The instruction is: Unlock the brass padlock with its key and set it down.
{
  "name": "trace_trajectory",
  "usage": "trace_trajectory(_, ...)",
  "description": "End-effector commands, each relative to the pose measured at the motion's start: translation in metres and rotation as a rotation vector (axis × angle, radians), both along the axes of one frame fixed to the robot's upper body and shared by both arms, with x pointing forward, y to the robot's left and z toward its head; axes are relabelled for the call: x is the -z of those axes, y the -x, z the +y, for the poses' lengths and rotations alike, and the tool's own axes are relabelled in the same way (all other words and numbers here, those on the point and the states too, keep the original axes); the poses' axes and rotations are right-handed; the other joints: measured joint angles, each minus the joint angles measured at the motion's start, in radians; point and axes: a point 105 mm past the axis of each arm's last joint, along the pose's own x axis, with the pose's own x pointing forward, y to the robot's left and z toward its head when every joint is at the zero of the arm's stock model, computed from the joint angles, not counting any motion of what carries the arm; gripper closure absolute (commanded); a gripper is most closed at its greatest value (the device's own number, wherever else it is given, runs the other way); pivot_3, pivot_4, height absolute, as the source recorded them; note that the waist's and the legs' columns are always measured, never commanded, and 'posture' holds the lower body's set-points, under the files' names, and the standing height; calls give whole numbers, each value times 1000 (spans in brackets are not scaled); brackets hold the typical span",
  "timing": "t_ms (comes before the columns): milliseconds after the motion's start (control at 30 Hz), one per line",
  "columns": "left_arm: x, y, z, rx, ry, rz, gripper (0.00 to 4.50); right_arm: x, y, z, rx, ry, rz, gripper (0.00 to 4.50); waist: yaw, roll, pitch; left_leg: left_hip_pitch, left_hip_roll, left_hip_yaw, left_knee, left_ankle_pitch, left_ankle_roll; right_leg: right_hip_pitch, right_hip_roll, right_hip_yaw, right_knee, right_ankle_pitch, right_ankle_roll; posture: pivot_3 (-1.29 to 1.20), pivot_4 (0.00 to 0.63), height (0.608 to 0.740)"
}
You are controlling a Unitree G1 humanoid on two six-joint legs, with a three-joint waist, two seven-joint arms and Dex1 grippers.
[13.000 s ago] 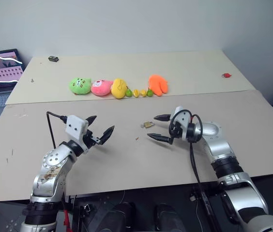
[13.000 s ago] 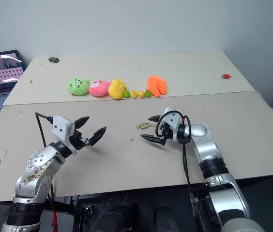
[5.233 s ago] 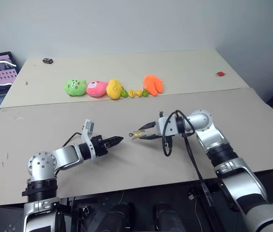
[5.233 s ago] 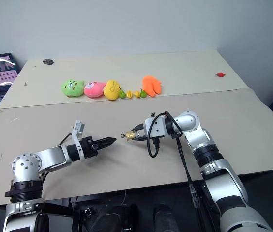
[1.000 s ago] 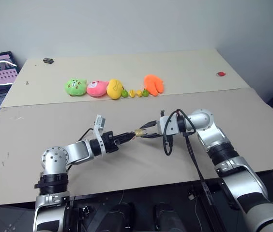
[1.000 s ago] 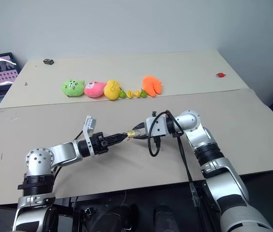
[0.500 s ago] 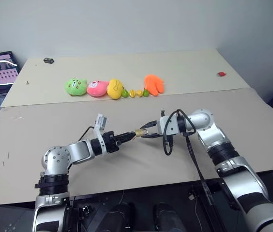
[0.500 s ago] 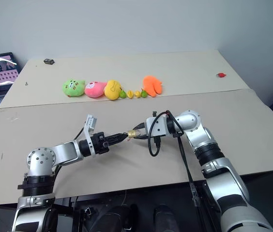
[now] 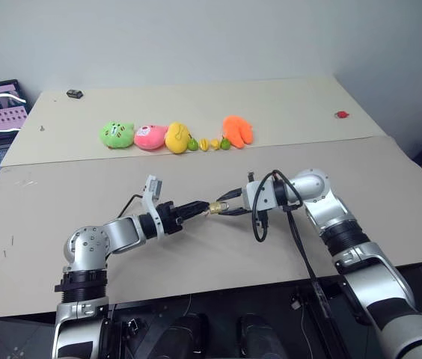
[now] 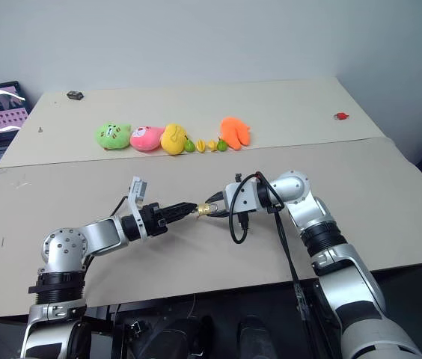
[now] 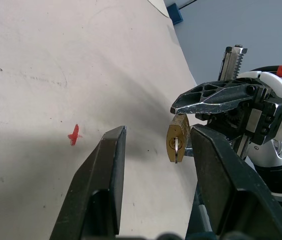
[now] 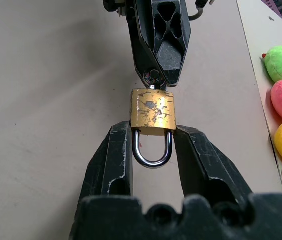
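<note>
- Your right end effector (image 12: 153, 150) grips the scuffed brass padlock (image 12: 153, 114) by the sides of its body.
- Your left end effector (image 11: 153, 170) stands parted beside its keyhole face.

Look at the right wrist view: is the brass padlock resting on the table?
No: the brass padlock is held up between the right gripper's fingers, above the table.

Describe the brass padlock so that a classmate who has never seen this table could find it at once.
Look above the near table, where the two arms meet. There the right gripper pinches the brass padlock by its body. Unlike the soft plush toys behind, it is a tiny golden metal block.
</note>
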Motion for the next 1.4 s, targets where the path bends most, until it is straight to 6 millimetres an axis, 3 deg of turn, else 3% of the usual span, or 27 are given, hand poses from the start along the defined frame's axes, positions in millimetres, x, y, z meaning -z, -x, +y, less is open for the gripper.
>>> trace_trajectory(33,-10,-1,-3,11,18,-39,2323,-16,1,4,-30,-29,-64,3554,0,0,0,0,0,0,0,0,0,0,0,0,0,0,0,0,150,740)
trace_trajectory(267,-13,15,-12,102,54,-37,2323,-16,2,4,-31,-28,-63,3554,0,0,0,0,0,0,0,0,0,0,0,0,0,0,0,0,150,740)
trace_trajectory(633,-12,4,-1,33,65,-16,2323,-14,2,3,-32,-22,-59,3554,0,0,0,0,0,0,0,0,0,0,0,0,0,0,0,0,150,740)
trace_trajectory(1167,-6,12,-5,56,68,8,2323,-14,2,1,-31,-12,-59,3554,-1,0,0,0,0,0,0,0,0,0,0,0,0,0,0,0,150,740)
trace_trajectory(1267,-5,10,-3,43,65,9,3009,-14,2,1,-30,-11,-59,3554,-1,0,0,0,0,0,0,0,0,0,0,0,0,0,0,0,150,740)
trace_trajectory(1367,-5,9,-1,33,65,10,4281,-13,2,1,-31,-9,-60,3554,-1,0,0,0,0,0,0,0,0,0,0,0,0,0,0,0,150,740)
trace_trajectory(1400,-5,10,-1,33,66,9,4450,-13,2,1,-31,-9,-60,3554,0,0,0,0,0,0,0,0,0,0,0,0,0,0,0,0,150,740)
